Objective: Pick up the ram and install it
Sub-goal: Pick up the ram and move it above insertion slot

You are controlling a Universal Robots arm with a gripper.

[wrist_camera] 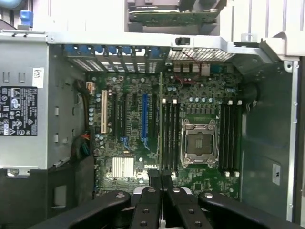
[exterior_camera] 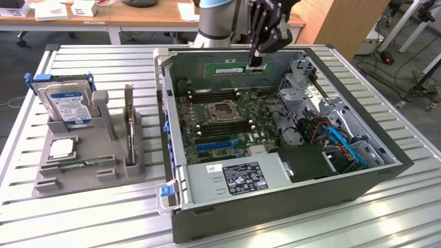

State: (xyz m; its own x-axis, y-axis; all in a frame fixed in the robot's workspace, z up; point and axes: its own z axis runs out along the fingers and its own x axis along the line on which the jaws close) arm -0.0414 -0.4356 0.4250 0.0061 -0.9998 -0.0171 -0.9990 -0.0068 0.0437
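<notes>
Open computer case lying on its side on the slatted metal worktop, exterior and wrist views. The case contained the motherboard with an empty processor socket flanked by banks of memory slots, a labelled power supply along the near wall, and a drive bay with blue cables toward the exterior view's right.

To the exterior view's left of the case stood a grey holder. It carried an upright blue-labelled hard drive, a second green stick lying flat in a low recess, a square chip, and an upright card seen edge-on, whose type could not be made out.

The ram hung inside the case, level along the far wall, above the motherboard and not seated in any slot. In the wrist view it appeared only as a thin edge running beside the slots next to the socket, its near end hidden between the fingers. The arm, cut off by the upper frame edge, reached down over the far wall with the end effector pointing downward, its fingers clamped on the ram
</notes>
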